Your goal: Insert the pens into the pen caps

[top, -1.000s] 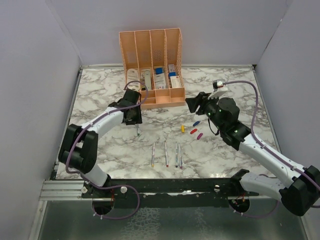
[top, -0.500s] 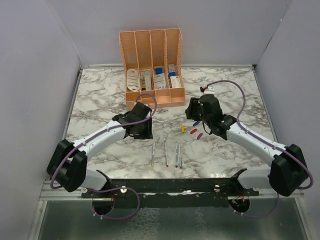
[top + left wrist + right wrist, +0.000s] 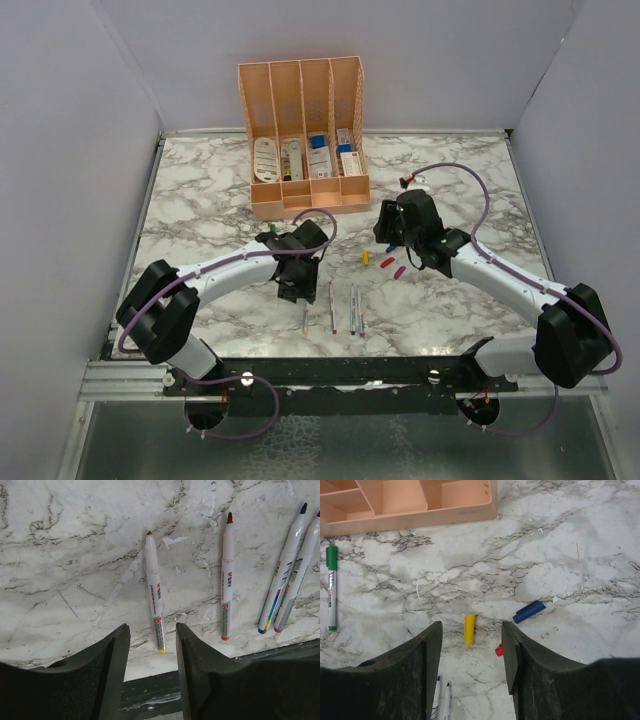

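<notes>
Lower the released left gripper [image 3: 151, 630] onto the yellow-ended pen [image 3: 154, 587] between its jaws; clench mid-barrel, clear of the red-tipped pen [image 3: 226, 585] at 3 o'clock. Farther out, settle the likewise released right gripper [image 3: 471, 625] astride the yellow cap [image 3: 469, 629].

Four pens [image 3: 331, 305] lie side by side on the marble table [image 3: 200, 200], with the left gripper [image 3: 295, 292] low over the leftmost one's far end. The right gripper [image 3: 386, 234] hangs beside the blue cap [image 3: 391, 247], with the yellow cap [image 3: 366, 257], red cap [image 3: 387, 262] and magenta cap [image 3: 399, 271] close by.
</notes>
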{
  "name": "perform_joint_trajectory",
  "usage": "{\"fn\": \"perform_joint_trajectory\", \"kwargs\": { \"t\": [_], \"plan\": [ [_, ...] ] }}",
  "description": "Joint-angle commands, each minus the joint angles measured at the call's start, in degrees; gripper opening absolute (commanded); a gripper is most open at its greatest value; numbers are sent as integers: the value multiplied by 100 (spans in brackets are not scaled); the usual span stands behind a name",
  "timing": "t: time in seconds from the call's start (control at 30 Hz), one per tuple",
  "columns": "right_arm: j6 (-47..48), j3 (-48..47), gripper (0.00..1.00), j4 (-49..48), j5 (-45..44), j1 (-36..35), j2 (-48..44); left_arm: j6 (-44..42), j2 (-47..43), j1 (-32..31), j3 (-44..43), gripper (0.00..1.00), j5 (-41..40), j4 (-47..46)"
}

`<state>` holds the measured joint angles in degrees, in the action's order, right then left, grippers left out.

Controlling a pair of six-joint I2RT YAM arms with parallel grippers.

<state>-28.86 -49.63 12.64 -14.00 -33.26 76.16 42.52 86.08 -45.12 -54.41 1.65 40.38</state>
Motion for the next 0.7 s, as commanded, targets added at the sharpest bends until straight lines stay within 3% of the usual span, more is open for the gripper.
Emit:
{"fn": "perform_joint_trajectory", "kwargs": {
  "t": [0.0,0.67],
  "plan": [
    [-127,41,51,63,108,38,-143,-107,260,-103,-257,45,-37,475],
    [-245,273,51,-108,209,38,-438,-367,1152,-212,-736,46,445,471]
  ]
}}
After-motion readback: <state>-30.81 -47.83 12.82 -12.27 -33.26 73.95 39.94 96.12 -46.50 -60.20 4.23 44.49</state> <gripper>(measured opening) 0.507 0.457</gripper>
